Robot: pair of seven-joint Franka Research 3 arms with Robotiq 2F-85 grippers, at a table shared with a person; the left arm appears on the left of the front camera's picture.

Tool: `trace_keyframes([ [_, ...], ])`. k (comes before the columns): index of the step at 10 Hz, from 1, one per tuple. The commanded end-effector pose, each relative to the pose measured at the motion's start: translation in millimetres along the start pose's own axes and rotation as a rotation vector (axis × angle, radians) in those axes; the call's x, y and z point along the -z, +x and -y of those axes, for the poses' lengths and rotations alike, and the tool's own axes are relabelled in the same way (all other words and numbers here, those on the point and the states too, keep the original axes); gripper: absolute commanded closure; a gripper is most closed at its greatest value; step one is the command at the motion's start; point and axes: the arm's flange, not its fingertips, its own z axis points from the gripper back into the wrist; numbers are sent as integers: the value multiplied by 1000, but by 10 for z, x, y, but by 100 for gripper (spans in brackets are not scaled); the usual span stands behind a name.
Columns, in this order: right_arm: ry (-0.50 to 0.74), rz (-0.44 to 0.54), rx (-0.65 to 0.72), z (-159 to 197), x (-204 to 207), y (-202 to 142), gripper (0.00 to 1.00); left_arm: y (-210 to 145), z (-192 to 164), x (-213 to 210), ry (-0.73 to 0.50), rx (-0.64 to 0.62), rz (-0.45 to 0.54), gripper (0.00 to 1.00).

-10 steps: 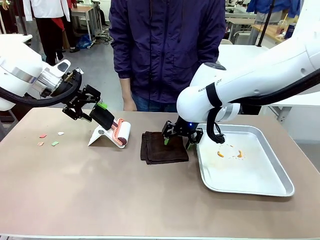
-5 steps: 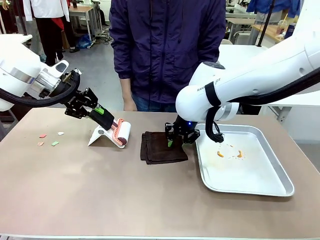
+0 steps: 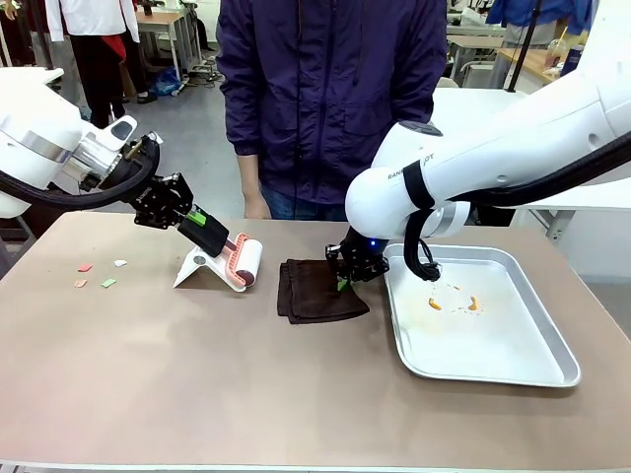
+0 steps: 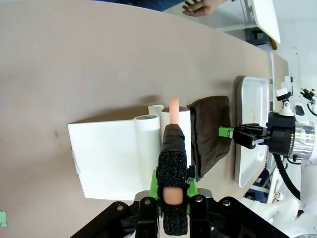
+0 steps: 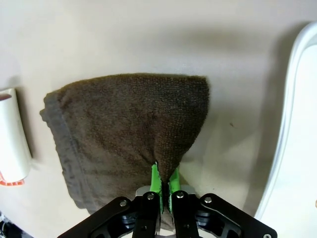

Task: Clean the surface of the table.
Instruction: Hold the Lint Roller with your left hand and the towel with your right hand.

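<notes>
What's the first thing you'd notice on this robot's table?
In the middle of the brown table, the right gripper pinches the edge of a dark brown cloth. Left of the cloth, the left gripper holds the handle of a lint roller resting on its white stand. A shiny silver tray with orange crumbs sits at the right.

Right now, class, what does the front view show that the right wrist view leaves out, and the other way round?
Front view: the person, paper scraps, the left gripper shut on the roller, orange bits in the tray. Right wrist view: close up, the right gripper, its pads pinching a fold of the cloth. Both: cloth, roller, tray rim, table.
</notes>
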Motion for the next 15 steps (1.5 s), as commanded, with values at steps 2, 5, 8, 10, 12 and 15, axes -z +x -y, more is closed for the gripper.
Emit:
trace_keyframes([
  [2,-21,-15,32,-15,118,26,100,-21,37,-11,-67,26,40,100],
  [5,71,-17,19,27,45,25,100,-40,65,-41,-94,32,46,100],
  [8,426,-19,40,333,-310,44,100,-115,100,-229,-187,19,90,100],
  [10,660,-43,21,574,-539,10,100,-206,96,-482,-267,-43,109,100],
  [12,862,-83,-28,869,-747,-56,100,-386,39,-931,-383,-105,99,100],
  [15,1063,-93,-79,1358,-1156,-341,100,-725,-196,-1570,-472,-124,88,100],
])
